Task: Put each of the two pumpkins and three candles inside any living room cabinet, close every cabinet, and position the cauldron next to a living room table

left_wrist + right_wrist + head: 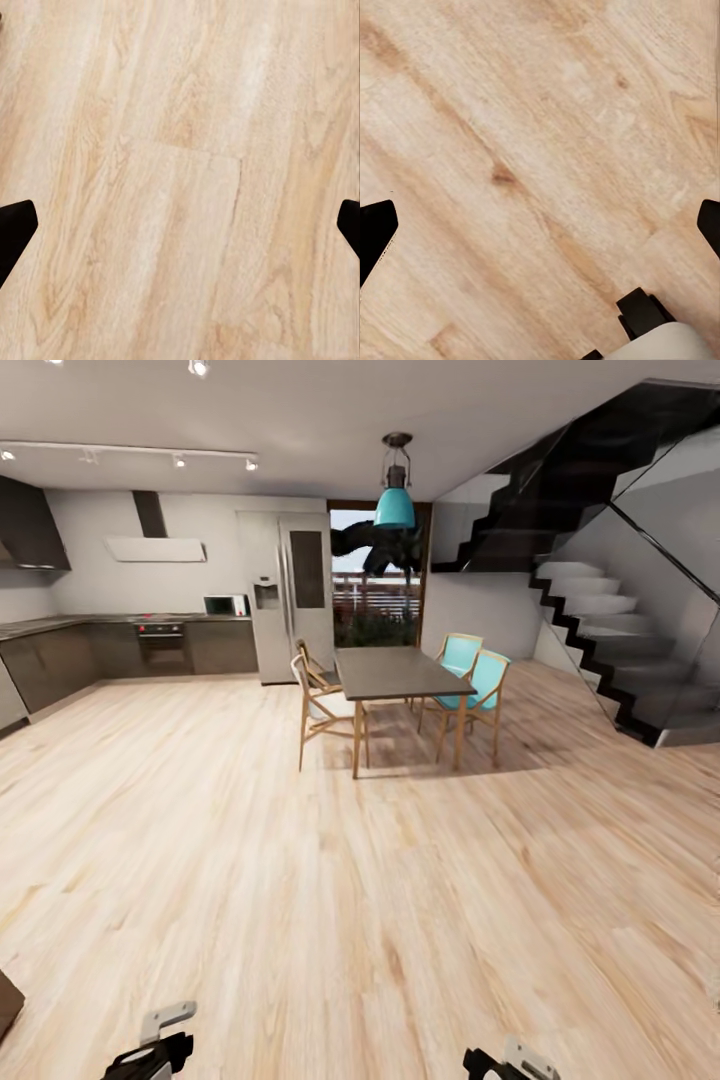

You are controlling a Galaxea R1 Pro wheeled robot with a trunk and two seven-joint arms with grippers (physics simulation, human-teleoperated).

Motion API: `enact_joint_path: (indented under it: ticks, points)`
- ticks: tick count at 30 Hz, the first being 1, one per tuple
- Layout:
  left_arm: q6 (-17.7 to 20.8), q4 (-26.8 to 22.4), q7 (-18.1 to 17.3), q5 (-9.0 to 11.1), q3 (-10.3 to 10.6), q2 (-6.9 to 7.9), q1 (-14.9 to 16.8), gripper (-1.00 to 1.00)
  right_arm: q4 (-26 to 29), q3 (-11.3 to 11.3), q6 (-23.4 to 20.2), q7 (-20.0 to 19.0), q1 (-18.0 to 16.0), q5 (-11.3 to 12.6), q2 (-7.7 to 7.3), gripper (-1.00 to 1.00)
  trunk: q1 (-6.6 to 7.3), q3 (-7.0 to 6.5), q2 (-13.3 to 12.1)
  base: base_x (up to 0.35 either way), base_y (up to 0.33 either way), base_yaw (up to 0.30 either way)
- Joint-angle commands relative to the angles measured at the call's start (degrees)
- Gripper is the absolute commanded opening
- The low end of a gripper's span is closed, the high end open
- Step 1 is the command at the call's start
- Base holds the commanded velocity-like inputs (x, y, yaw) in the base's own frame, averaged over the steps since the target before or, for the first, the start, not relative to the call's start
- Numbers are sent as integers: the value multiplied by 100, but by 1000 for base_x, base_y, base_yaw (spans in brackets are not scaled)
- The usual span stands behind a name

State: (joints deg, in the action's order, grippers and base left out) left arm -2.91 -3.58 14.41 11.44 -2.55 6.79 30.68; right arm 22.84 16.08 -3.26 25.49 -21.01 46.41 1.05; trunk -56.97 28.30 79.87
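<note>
Head view: the robot faces an open kitchen and dining area across a wide pale wood floor (330, 900). A dark dining table (398, 672) stands mid-room with wooden chairs (322, 705) on one side and two turquoise chairs (470, 675) on the other. A refrigerator (292, 596) and kitchen units (120, 650) line the far wall, a staircase (610, 630) rises at the right, and a turquoise pendant lamp (395, 500) hangs above the table.

The left gripper (150, 1055) and right gripper (505, 1065) sit low at the near edge of the frame, both over bare floor. In each wrist view the fingers (15, 229) (376, 229) stand wide apart with only floorboards between them; nothing is held.

No pumpkin, candle, living-room cabinet or cauldron is visible, so no bearing from fingers to object can be given and neither arm is nearer. Judgement: the robot is in transit. The deciding relation is base heading; the body likely needs to turn away from this kitchen side to find the living room.
</note>
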Motion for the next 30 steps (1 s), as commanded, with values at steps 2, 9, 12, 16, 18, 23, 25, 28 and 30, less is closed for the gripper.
enact_joint_path:
  ticks: [2, 9, 12, 16, 18, 23, 25, 28, 30]
  points:
    - [-11, 22, 0, -1, 1, -1, 0, 100, -16, 0, 8, 0, 0, 3, 1, 100, 0, 2, 0, 323, -3, -259]
    - [-21, 32, 0, -1, 0, 2, 0, 100, -24, 0, 13, 0, 0, 7, 1, 100, 0, 4, 0, 323, -1, -273]
    - [-24, 32, 0, -1, 2, 2, 0, 100, -25, 0, 12, 0, 0, 8, 1, 100, 0, 4, 0, 323, 0, -278]
    - [-25, 32, 0, -1, 3, 4, 0, 100, -25, 0, 10, 0, 0, 9, 1, 100, 0, 4, 0, 323, 0, -279]
    - [-26, 32, 0, -1, 4, 6, 0, 100, -25, 0, 10, 0, 0, 9, 1, 100, 0, 4, 0, 324, 0, -279]
    - [-26, 32, 0, -1, 6, 1, 0, 100, -25, 0, 10, 0, 0, 9, 1, 100, 0, 4, 0, 327, 0, -279]
    - [-26, 32, 0, -1, 7, 1, 0, 100, -25, 0, 10, 0, 0, 9, 1, 100, 0, 4, 0, 330, 0, -279]
    - [-26, 32, 0, -1, 7, 1, 0, 100, -25, 0, 10, 0, 0, 9, 1, 100, 0, 4, 0, 330, 0, -279]
    - [-26, 32, 0, -1, 8, -1, 0, 100, -25, 0, 10, 0, 0, 9, 1, 100, 0, 4, 0, 330, 0, -279]
